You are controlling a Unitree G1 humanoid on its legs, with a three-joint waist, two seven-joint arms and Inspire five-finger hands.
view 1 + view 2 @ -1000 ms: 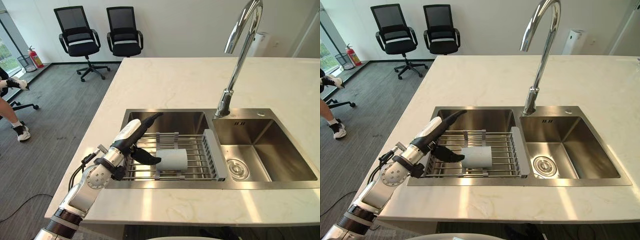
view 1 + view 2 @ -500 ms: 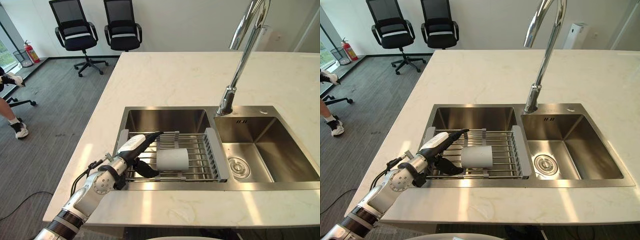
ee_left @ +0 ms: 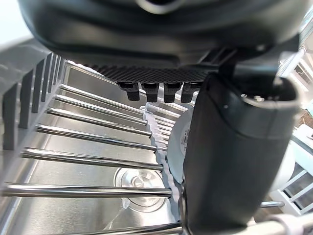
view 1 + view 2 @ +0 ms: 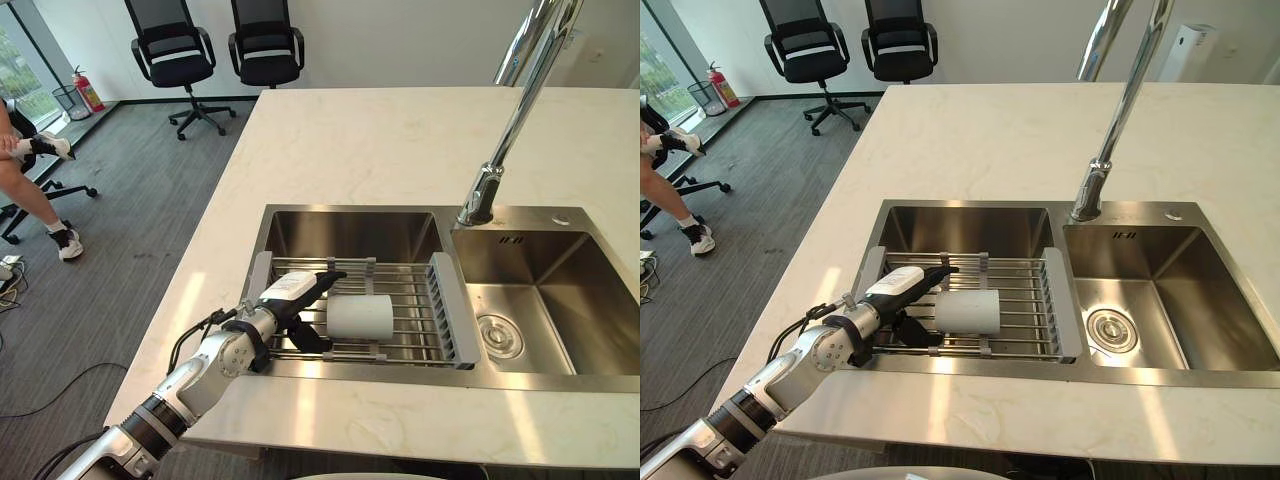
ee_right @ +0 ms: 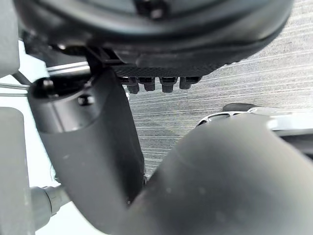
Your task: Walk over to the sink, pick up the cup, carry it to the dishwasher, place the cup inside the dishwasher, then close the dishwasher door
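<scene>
on the sink point(image 4: 960, 228) rack point(image 4: 1032, 300) the cup point(image 4: 970, 311) lies on its side, long axis left-right. my left hand point(image 4: 890, 295) is at its left end, fingers point(image 4: 936, 271) wide and straight, holding nothing

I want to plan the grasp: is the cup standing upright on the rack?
No, the cup lies on its side on the rack over the left basin of the sink.
</scene>
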